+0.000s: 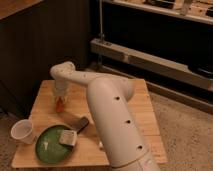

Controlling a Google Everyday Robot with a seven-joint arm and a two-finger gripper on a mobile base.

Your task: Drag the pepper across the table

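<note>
the robot's white arm point(112, 122) is rising from the near edge of the table point(145, 117) and filling the middle of the view, its thick perforated upper section leaning over the near right part of the light plank top. just left of it, close to the near edge, a green plate point(47, 146) is sitting with a pale blocky item point(67, 137) resting on its right side and a small light fleck on its left. a dark flat object point(81, 124) is lying tilted just beyond the plate, touching or nearly touching the pale block. a white cup point(22, 131) is standing upright near the near left corner, just beside the plate.

farther back, the arm is bending at an elbow and reaching left toward the far left corner, where the wrist is pointing down. the gripper point(60, 100) is hanging there over the left part of the top, with the pepper point(59, 105) showing as a small orange-red shape right at its tip, close to the wood. whether the claw is spread or closed around it cannot be told.

beyond the far edge a dark wooden cabinet point(40, 45) is standing on the left, and metal shelving point(150, 60) is running along the right.
</note>
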